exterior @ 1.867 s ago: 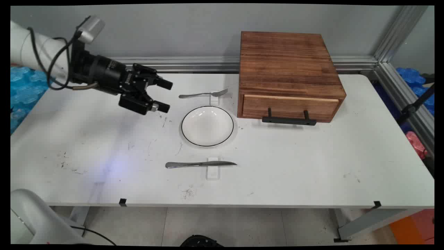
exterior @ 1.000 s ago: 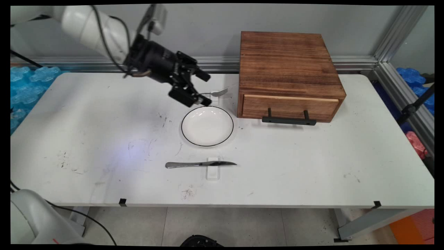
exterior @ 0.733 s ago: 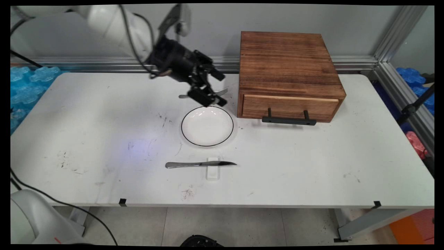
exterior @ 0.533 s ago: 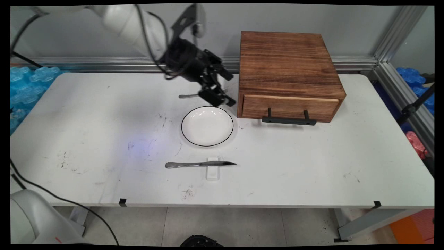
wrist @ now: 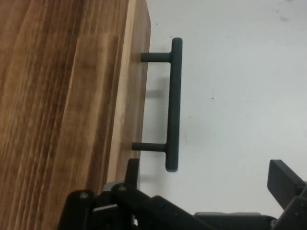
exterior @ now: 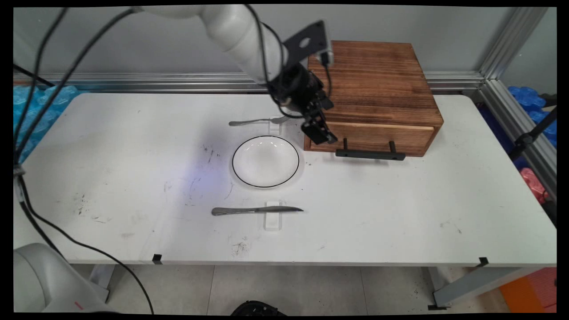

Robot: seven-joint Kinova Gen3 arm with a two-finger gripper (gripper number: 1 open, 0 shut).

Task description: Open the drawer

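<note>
A brown wooden box point(exterior: 367, 80) stands at the back right of the white table point(exterior: 400, 209). Its drawer point(exterior: 378, 134) is shut and carries a black bar handle point(exterior: 370, 154). My gripper point(exterior: 329, 124) hangs open at the drawer's left front corner, well above the table and holding nothing. In the hand view the handle point(wrist: 173, 103) lies just ahead between the wide-spread fingers point(wrist: 284, 181), with the box point(wrist: 62, 105) filling the left side.
A white plate point(exterior: 266, 161) with a dark rim sits left of the box. A fork point(exterior: 260, 120) on a small white rest lies behind it, and a knife point(exterior: 255, 210) on another rest lies in front of it.
The arm has swung right from the table's left side, passing over the fork, and turned until the gripper reached the drawer's left front corner. Nothing on the table has moved.
</note>
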